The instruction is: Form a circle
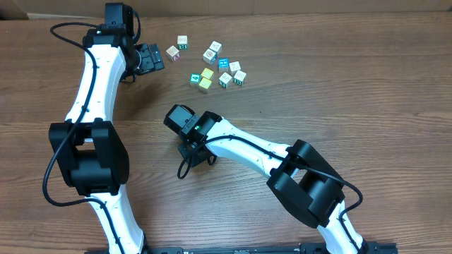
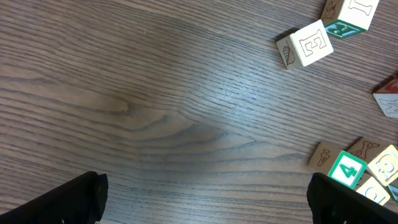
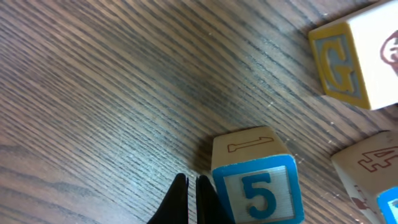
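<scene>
Beside a blue-bordered wooden "5" cube (image 3: 258,190), the right gripper (image 3: 191,182) has its jaws clenched and empty; the left gripper (image 1: 150,59) has its jaws released. This looks like a pushing step, and next the cube probably needs nudging into the unfinished cube circle (image 1: 223,63).

A dark wood-grain table (image 1: 367,106) (evenly lit, faintly glossy) is bordered along its far edge by a tan strip (image 1: 282,5).

Robotics test bench, wood-grain table (image 1: 367,85), white-and-black left arm (image 1: 95,77) and right arm (image 1: 247,147), lettered toy cubes (image 1: 212,55)
</scene>
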